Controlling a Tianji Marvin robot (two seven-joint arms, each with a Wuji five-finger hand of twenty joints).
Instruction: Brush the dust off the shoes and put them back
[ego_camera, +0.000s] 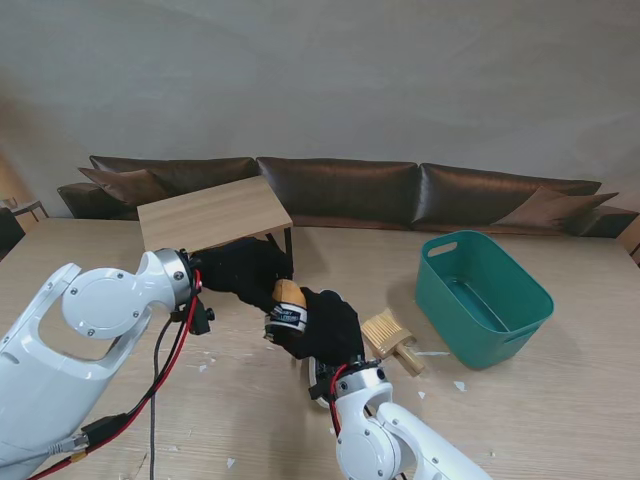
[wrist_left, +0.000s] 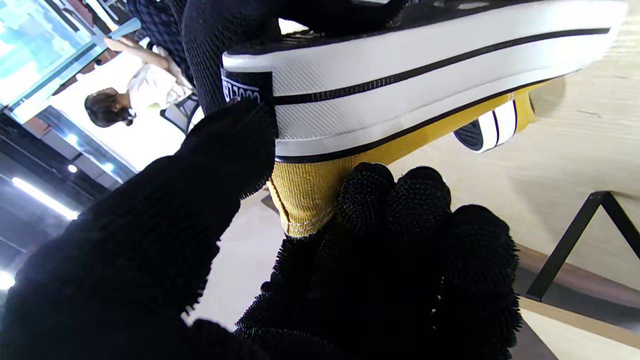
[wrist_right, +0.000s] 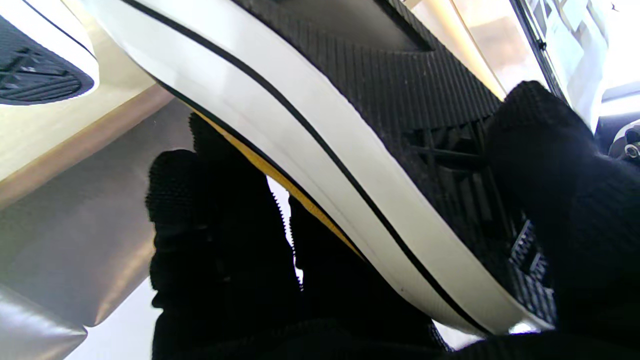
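From the stand, both black-gloved hands — left hand (ego_camera: 245, 268), right hand (ego_camera: 325, 325) — grip one yellow shoe (ego_camera: 288, 300) above the desk (ego_camera: 560, 420) middle; brush (ego_camera: 388, 335) lies beside a green bin (ego_camera: 480, 295). Left wrist: fingers (wrist_left: 400, 200) clamp its heel. Right wrist: fingers (wrist_right: 550, 165) press the sole — a second shoe (wrist_right: 40, 70) sits apart.

Both hands wear black knit gloves, fuzzy and matt, the left hand (wrist_left: 320, 260) and right hand (wrist_right: 235, 260) alike. The shoe (wrist_left: 400, 75) has a yellow woven canvas upper, a smooth white rubber sidewall with a thin black stripe, and a ribbed black tread underneath. Table (ego_camera: 560, 420) looks like pale matt wood grain, same as the little shelf (ego_camera: 212, 212). Bin (ego_camera: 482, 296) is smooth green plastic. Brush (ego_camera: 392, 340) has a wooden handle and straw-coloured bristles. Sofa (ego_camera: 340, 190) looks like glossy brown leather.
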